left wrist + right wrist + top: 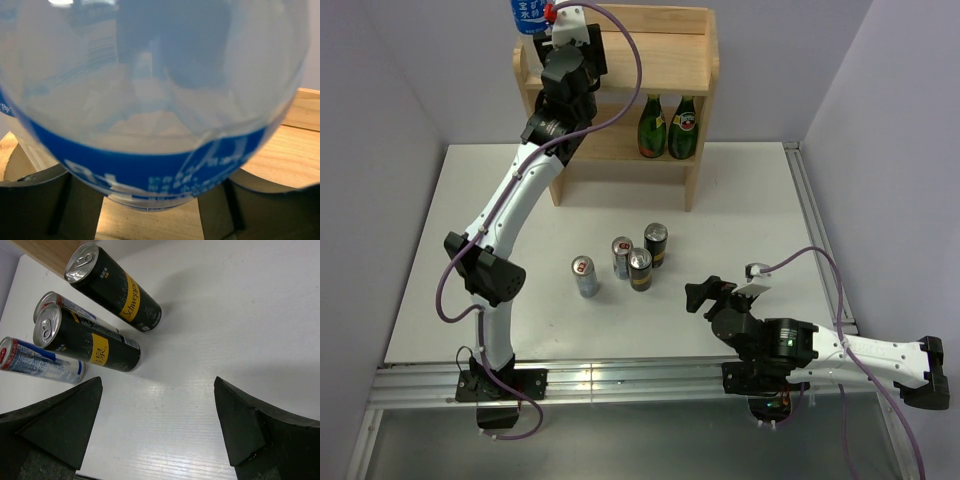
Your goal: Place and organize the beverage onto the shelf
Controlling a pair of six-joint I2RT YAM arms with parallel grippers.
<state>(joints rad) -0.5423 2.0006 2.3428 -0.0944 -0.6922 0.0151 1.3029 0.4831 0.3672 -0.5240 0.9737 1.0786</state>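
My left gripper (553,24) is opening around a clear water bottle (529,14) with a blue label, at the top left corner of the light-wood shelf (692,62). In the left wrist view the bottle (150,100) fills the frame between my fingers (30,205), with shelf wood (295,150) under it. Whether it rests on the board is unclear. A second water bottle is in view, left of the first. Two silver cans (585,277) (621,257) and two black-and-gold cans (640,269) (656,244) stand on the table. My right gripper (705,296) is open and empty, right of the cans (120,287).
Two green glass bottles (667,127) stand on the shelf's lower tier at the right. The white table (750,200) ends at a metal rail along the near edge. Grey walls close in on both sides.
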